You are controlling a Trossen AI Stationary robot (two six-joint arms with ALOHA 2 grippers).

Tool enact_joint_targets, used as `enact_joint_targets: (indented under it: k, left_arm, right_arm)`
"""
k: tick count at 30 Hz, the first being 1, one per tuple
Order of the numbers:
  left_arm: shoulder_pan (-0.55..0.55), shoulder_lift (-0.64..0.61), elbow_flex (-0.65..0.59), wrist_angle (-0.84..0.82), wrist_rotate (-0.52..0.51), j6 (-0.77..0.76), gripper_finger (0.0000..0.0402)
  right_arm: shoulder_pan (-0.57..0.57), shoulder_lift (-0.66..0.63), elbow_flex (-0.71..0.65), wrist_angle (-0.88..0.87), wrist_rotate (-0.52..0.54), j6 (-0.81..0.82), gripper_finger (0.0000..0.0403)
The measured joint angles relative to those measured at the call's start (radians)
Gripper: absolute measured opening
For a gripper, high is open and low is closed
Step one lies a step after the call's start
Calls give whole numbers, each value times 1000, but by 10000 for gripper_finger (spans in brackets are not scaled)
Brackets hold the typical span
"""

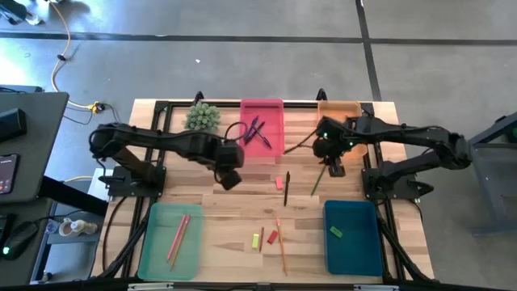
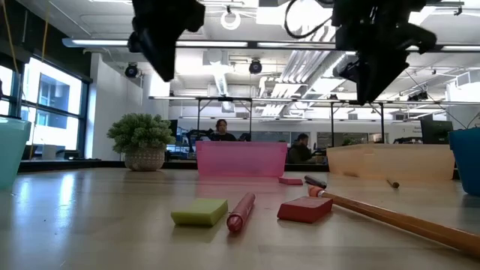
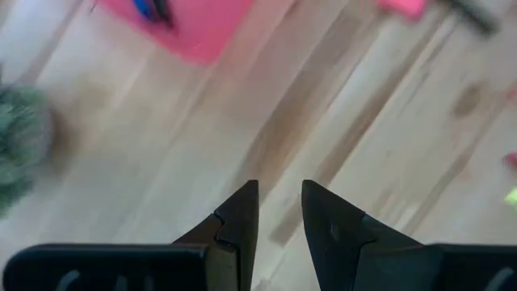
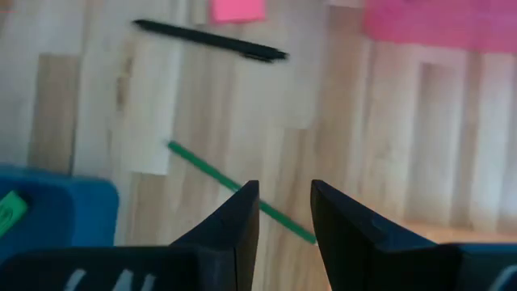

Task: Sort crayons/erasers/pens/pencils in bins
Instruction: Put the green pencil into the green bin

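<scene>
Right gripper, jaws narrowly parted and empty, hovers directly over a green pencil on the tabletop; a black pen lies beyond. Left gripper, narrowly parted, empty, hangs near the pink bin.

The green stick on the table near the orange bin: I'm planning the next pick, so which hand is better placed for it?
Probably the right hand: it hovers open right by the green stick. The left hand hangs open near the pink bin, farther off.
</scene>
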Motion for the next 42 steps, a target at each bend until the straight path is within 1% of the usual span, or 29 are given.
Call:
enact_joint_targets:
  k: [1, 4, 6, 8, 15, 18, 22, 29, 33, 40, 42]
  left_arm:
    - [-8, -11, -15, 34, 0, -10, 85]
    - [-22, -33, -55, 39, 11, -18, 85]
    - [-32, -39, -72, 76, 16, -17, 85]
    - [-39, -46, -89, 58, 20, -17, 85]
    - [-50, -43, -91, 90, 19, 15, 85]
    - [-49, -43, -91, 93, 18, 17, 85]
    - [-50, -43, -91, 93, 18, 17, 85]
    - [-49, -43, -91, 93, 15, 17, 85]
    - [-49, -43, -91, 93, 15, 18, 85]
    - [-49, -43, -91, 93, 2, 17, 85]
    - [-49, -43, -91, 93, 1, 17, 85]
  right_arm:
    - [21, 0, 0, -3, 0, 0, 105]
    - [80, 0, 0, -5, 6, -8, 108]
    - [121, 0, 0, -12, 39, -8, 115]
    - [158, 0, 0, -18, 68, -17, 125]
    - [248, 4, 0, -27, 108, -124, 161]
    - [261, 26, 0, -30, 124, -162, 163]
    - [266, 81, 0, -26, 130, -168, 159]
    - [266, 225, 0, -19, 124, -164, 156]
    - [266, 298, 0, -29, 124, -103, 156]
    - [266, 324, -1, -30, 122, -44, 156]
    - [266, 312, -36, -9, 120, -21, 156]
